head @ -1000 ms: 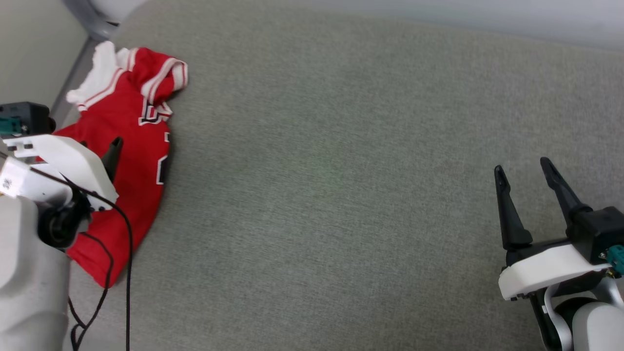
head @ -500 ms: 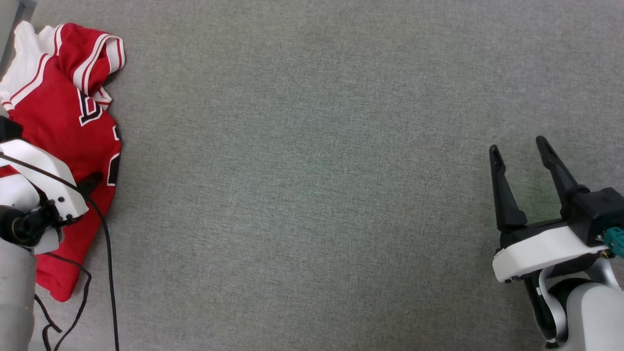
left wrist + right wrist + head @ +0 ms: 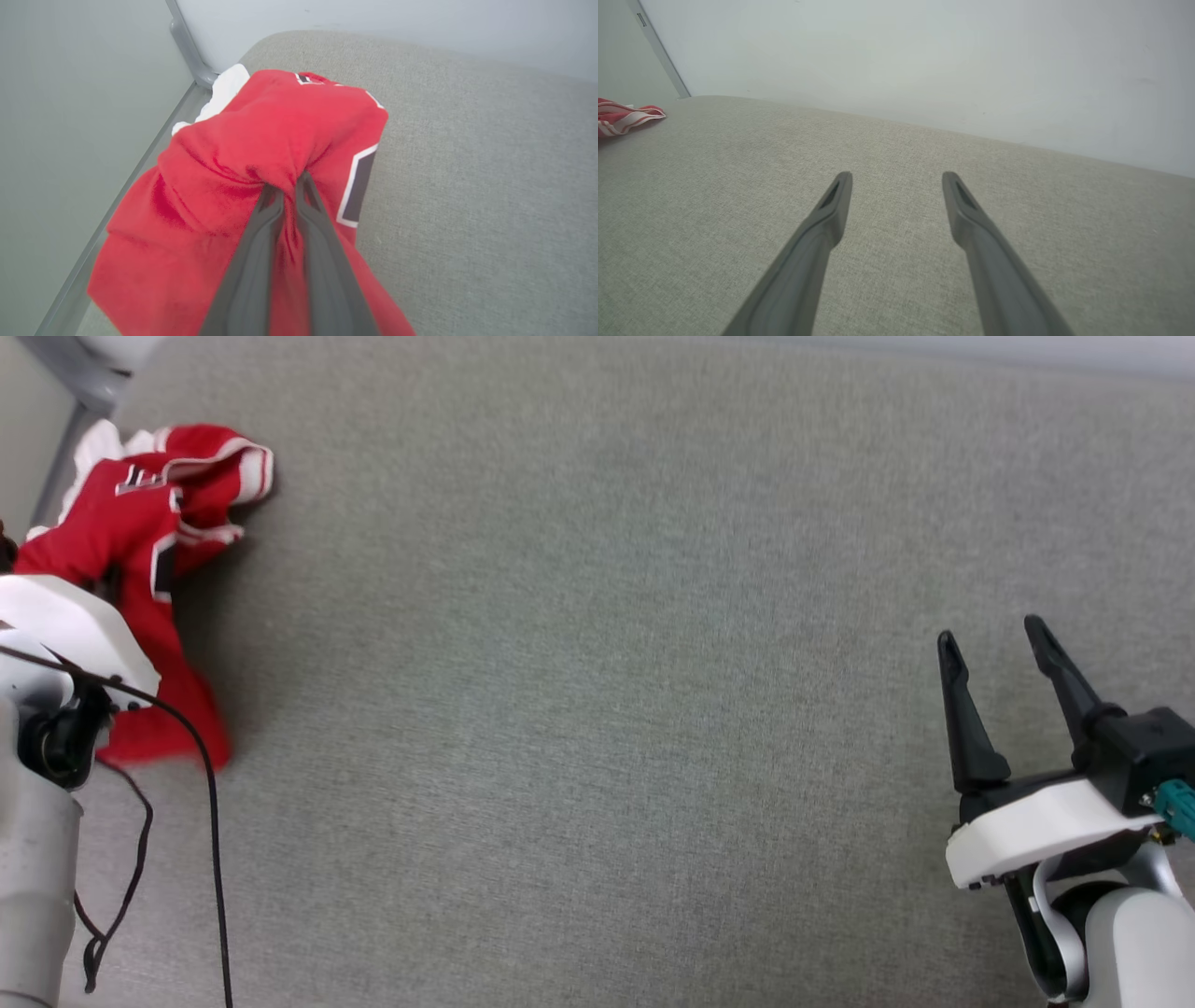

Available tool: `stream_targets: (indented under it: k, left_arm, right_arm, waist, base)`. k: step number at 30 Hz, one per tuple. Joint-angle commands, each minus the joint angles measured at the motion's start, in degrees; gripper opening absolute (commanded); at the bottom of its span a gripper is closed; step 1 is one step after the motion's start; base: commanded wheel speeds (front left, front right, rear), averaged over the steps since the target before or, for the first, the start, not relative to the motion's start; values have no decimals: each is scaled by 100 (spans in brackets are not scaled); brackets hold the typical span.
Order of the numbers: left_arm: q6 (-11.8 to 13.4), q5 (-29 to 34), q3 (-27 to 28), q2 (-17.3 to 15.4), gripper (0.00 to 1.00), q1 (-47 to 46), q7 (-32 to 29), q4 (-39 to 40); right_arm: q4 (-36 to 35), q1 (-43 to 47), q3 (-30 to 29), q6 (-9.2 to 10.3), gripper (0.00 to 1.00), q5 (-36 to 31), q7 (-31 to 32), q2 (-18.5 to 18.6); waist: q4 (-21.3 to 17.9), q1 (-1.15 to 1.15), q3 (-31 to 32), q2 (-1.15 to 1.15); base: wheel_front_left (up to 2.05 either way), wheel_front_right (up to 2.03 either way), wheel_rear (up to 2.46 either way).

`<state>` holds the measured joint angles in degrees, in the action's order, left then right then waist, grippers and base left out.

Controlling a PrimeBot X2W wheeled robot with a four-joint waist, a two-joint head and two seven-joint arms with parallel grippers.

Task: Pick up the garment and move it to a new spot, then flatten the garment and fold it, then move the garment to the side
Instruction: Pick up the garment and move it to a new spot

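Near right: right gripper with fingers spread wide, holding nothing, over the grey fabric surface. Near left: left gripper with fingers pinched almost together on a fold of the red jersey, cloth puckered around the tips. The jersey is bunched at the surface's far left edge beside a grey post, showing red body, white sleeve, red-and-white striped trim and bits of black white-outlined lettering.

The left claw, spread wide over the garment a second ago, has pinched together on a red fold, and the cloth now bunches up around it.
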<state>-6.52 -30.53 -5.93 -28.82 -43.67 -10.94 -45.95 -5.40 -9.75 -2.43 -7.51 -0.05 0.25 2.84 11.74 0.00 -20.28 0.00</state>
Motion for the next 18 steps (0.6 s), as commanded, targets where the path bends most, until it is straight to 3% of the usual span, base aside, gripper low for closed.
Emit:
stream_targets:
  k: [1, 9, 18]
  left_arm:
    - [47, 89, -18, -6, 0, -79, 356, 29]
    - [190, 544, -189, 149, 0, -241, 2099, 332]
    - [362, 743, -354, 528, 0, 177, 2558, 1277]
  right_arm:
    - [27, 96, -12, 4, 100, 36, -36, 8]
    - [123, 338, -131, 4, 100, 187, -110, 7]
    - [168, 685, -224, 4, 100, 347, -163, 7]
  waist:
    - [55, 0, 256, 0]
    - [73, 0, 953, 0]
    - [-288, 0, 1675, 0]
  base:
    - [0, 0, 0]
    - [0, 0, 0]
    - [0, 0, 0]
